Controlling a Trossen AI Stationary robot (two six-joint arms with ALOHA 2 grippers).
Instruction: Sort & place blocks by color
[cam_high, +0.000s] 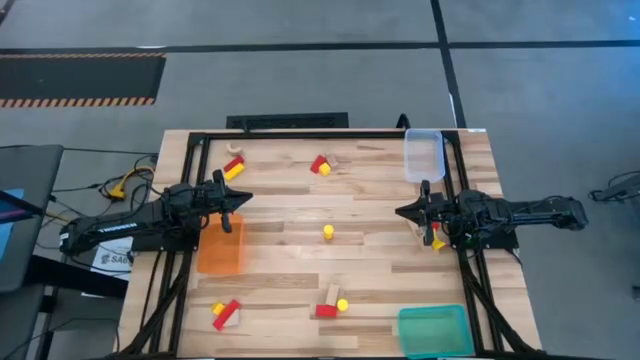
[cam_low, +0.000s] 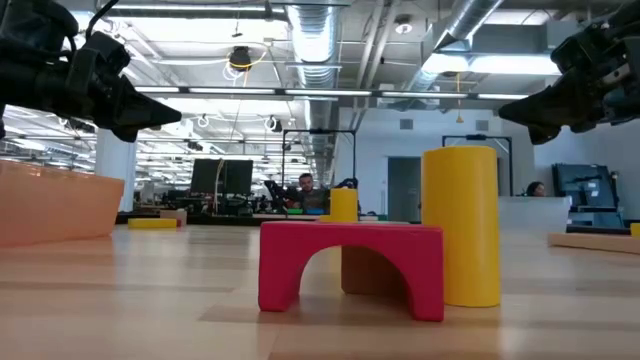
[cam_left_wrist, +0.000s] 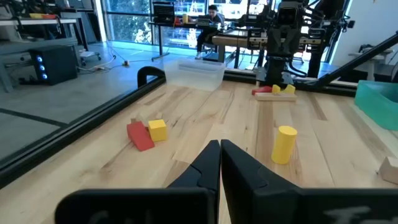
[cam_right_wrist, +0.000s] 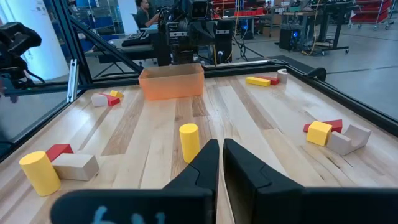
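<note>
Red, yellow and plain wood blocks lie in small groups on the table. A yellow cylinder (cam_high: 328, 233) stands upright near the middle, between the two arms. Other groups lie at the far edge (cam_high: 321, 165), far left (cam_high: 234, 168), near left (cam_high: 225, 313) and near middle (cam_high: 330, 303). One group lies under the right arm (cam_high: 436, 241). My left gripper (cam_high: 236, 205) hovers shut above the orange tray's far end. My right gripper (cam_high: 404, 212) hovers slightly open at the right side. They point at each other, and the cylinder shows ahead of each (cam_left_wrist: 285, 144) (cam_right_wrist: 189, 142).
The orange tray (cam_high: 221, 248) sits at the left below my left gripper. The clear tray (cam_high: 423, 155) is at the far right corner and the green tray (cam_high: 432, 330) at the near right corner. A dark frame rail (cam_high: 300, 135) borders the table. People sit in the room beyond.
</note>
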